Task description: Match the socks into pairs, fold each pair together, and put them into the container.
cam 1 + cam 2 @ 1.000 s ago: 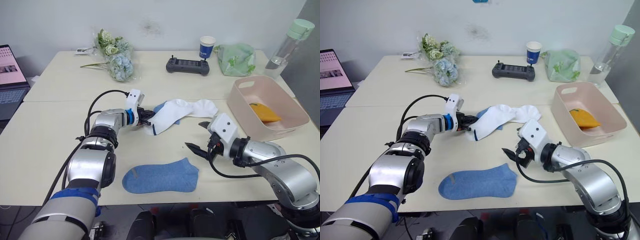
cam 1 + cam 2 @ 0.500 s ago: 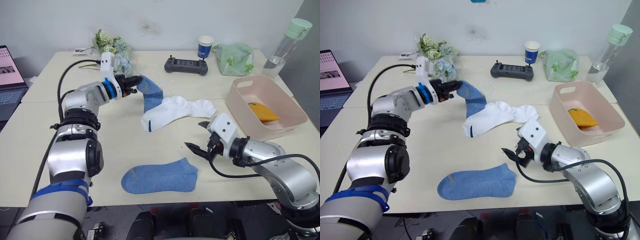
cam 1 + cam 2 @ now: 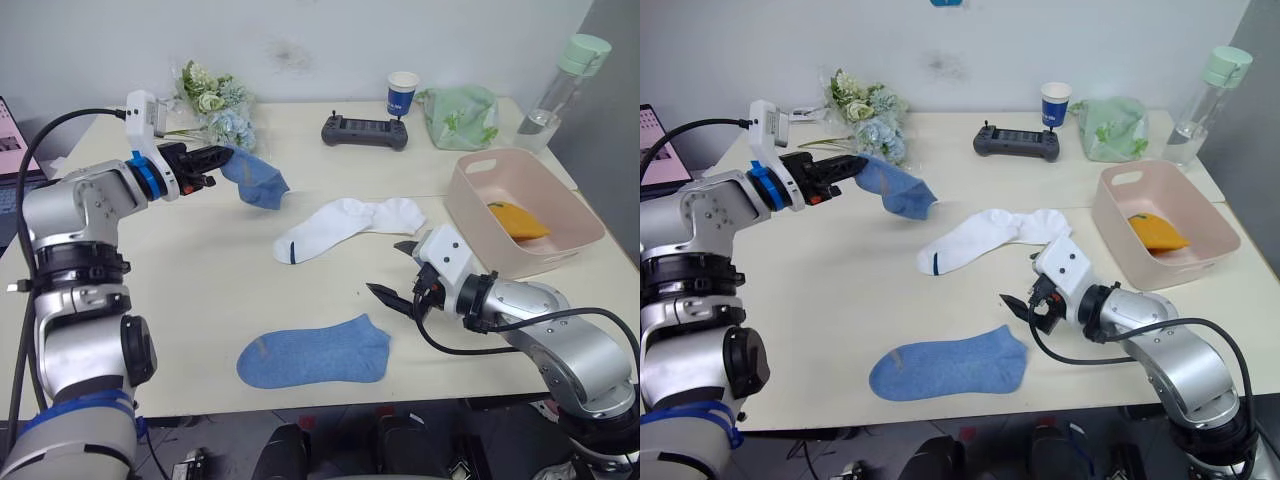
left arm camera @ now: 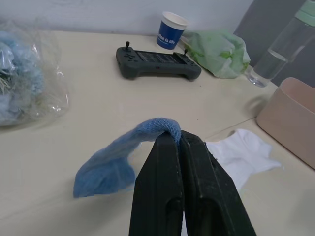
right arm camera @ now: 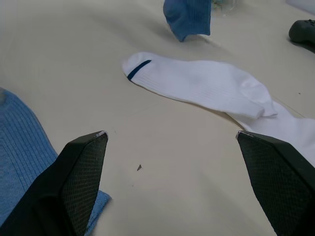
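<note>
Left gripper point(image 3: 212, 157): clamped on 1 light blue sock point(image 3: 256, 180), raised clear of the table point(image 3: 180, 270)
Right gripper point(image 3: 397, 272): fingers spread wide, holding nothing, low over the table
Second blue sock point(image 3: 314, 352): flat near the front edge
2 white socks point(image 3: 345, 224): overlapping, mid-table
Container point(image 3: 524, 210): far right, orange sock point(image 3: 516, 219) inside

open laptop point(image 3: 6, 112) — running off the picture's edge, only a sliver showing | mustard-orange fabric sock point(image 3: 516, 220) — lying partly hidden behind the wall of the pale pink rectangular plastic tub point(image 3: 470, 215)
</note>
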